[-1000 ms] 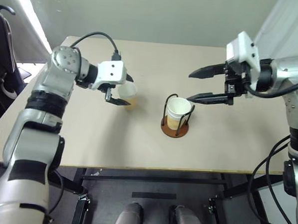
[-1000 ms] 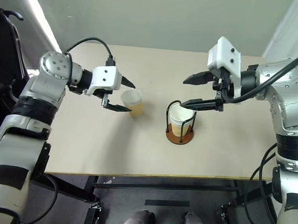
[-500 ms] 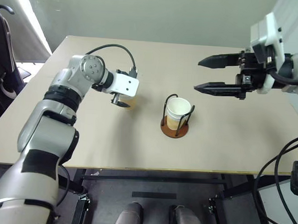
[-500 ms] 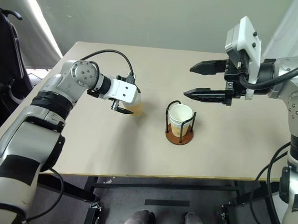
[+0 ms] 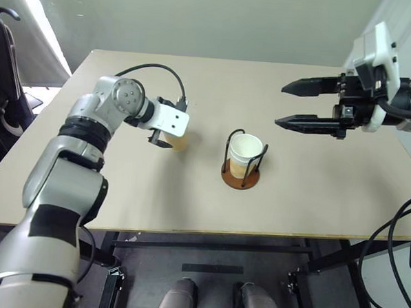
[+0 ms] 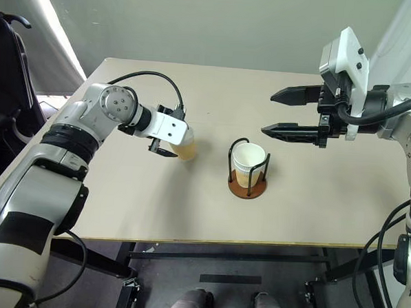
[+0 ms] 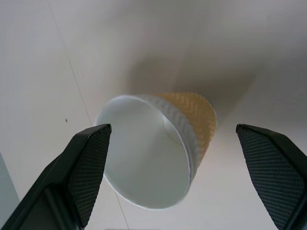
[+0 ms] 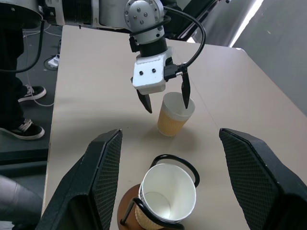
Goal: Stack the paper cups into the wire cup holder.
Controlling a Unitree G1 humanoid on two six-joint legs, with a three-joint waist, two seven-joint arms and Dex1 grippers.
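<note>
Head views: the wire cup holder (image 5: 242, 171) is seen standing at mid-tabletop (image 5: 314, 194), with stacked paper cups (image 5: 246, 153) seated upright inside it. A loose paper cup (image 6: 185, 146) is seen to its left, bracketed by the left end effector (image 6: 166, 133). The right end effector (image 5: 294, 103) is held above the tabletop, spread wide and empty.

Left wrist view: the loose cup is framed between two wide-spread fingers (image 7: 86, 165), neither touching it.

Right wrist view: holder, seated cups, loose cup and left end effector are shown; a person's shoes (image 8: 21, 127) are noted beside the tabletop.
</note>
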